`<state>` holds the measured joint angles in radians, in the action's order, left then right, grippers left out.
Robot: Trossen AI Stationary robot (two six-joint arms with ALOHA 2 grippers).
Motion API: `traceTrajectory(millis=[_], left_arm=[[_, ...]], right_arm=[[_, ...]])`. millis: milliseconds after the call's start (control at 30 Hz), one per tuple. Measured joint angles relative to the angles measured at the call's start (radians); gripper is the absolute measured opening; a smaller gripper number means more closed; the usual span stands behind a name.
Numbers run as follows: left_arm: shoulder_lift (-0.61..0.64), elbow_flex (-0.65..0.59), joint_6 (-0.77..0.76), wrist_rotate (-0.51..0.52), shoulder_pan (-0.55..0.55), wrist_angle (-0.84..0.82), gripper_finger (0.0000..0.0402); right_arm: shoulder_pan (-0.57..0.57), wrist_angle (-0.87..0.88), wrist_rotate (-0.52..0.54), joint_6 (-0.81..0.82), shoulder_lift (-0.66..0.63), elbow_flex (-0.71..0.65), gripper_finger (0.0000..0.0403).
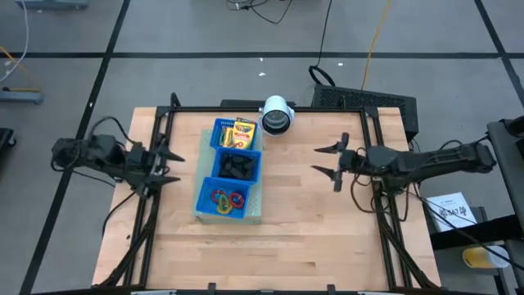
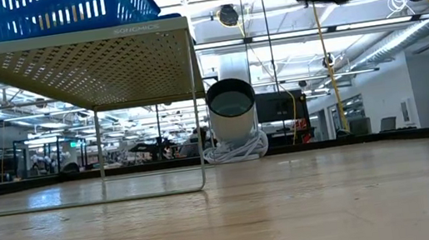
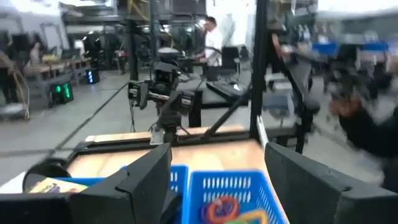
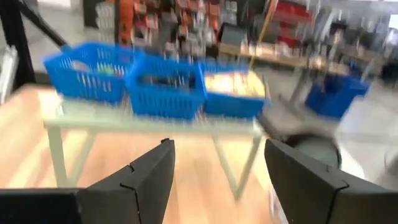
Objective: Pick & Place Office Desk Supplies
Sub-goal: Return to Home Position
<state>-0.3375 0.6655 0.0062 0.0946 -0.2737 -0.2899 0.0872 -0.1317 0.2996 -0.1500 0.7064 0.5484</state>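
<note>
**Step in hand: return both arms to rest.**

1. Left claw (image 1: 166,165): it sits at the left edge of the desk (image 1: 303,233), just left of the shelf (image 1: 257,206). Its fingers are spread apart with nothing between them.
2. Right claw (image 1: 326,161): it sits right of centre, well apart from the shelf. Its fingers are also spread and carry nothing.
3. Judgement: draw each arm back toward its own side. Keep the claws above the rim of the blue tray (image 1: 214,146). The left claw is the closer of the two, so it needs the more care to avoid hitting the shelf edge or tipping a compartment.

**Supplies.** All visible items lie in the tray on top of the shelf:
- far compartment: crayon boxes (image 1: 240,129)
- middle compartment: black clips (image 1: 237,166)
- near compartment: coloured rings (image 1: 227,199)

No supplies show on the desk. The sorting therefore appears complete.

**Surface.** The desk is pale wood inside a black frame. A white cylinder (image 1: 277,115) stands at the far edge, just right of the crayon compartment.

**Room.** The floor is grey with dark lines, and cables trail beyond the far edge of the desk. The left wrist view shows a person (image 3: 212,32) standing far off among benches and equipment.
</note>
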Motion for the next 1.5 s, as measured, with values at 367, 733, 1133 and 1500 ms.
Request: traceTrajectory(millis=[367,733,1133,1500], left_arm=[[0.137,-0.348,0.054,0.052,0.035,0.244,0.0269],[0.331,-0.498,0.051,0.083,0.099,0.251,0.0269],[0.332,-0.521,0.024,0.491,0.180,0.225,0.0269],[0.332,-0.521,0.070,0.738,0.208,0.120,0.0269]], right_arm=[[0.000,0.198,0.014,0.108,-0.087,0.000,0.0238],[-0.001,0.218,0.013,0.112,-0.089,-0.001,0.0238],[-0.001,0.207,0.013,0.138,-0.117,-0.041,0.0240],[-0.001,0.004,-0.148,0.105,-0.138,-0.148,0.0238]])
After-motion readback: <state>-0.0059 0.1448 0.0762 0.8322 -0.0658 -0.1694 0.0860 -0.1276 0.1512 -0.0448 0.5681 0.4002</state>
